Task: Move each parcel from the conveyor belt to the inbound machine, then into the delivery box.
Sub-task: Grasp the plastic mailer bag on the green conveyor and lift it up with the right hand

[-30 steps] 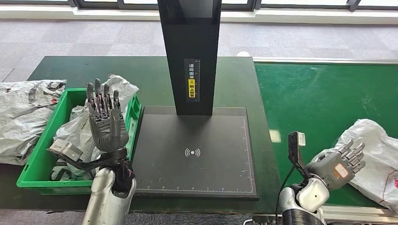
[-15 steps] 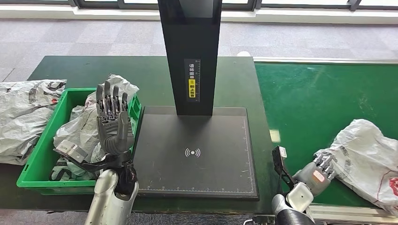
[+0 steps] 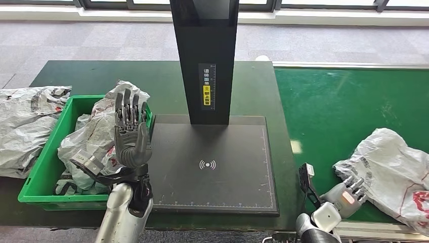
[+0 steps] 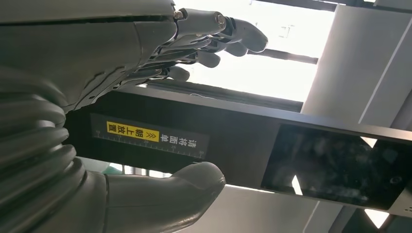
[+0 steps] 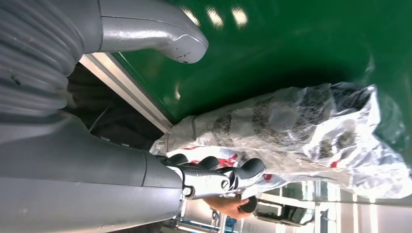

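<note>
Left hand (image 3: pixel 131 136) upright at the green plastic crate's (image 3: pixel 38 174) right edge, fingers (image 3: pixel 127 106) apart, empty. Right hand (image 3: pixel 348 194), fingers spread, empty, just beside the crinkled white plastic parcel (image 3: pixel 392 169) at the green conveyor belt's (image 3: pixel 344 106) near edge.

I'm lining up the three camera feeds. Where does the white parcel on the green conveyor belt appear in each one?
Head view: the parcel lies at the lower right on the conveyor belt, just beyond the right hand.
Right wrist view: the parcel fills the middle right, past the hand's fingers.
Left wrist view: not in it.
Shared landmark: the green belt, in the head and right wrist views.
</note>
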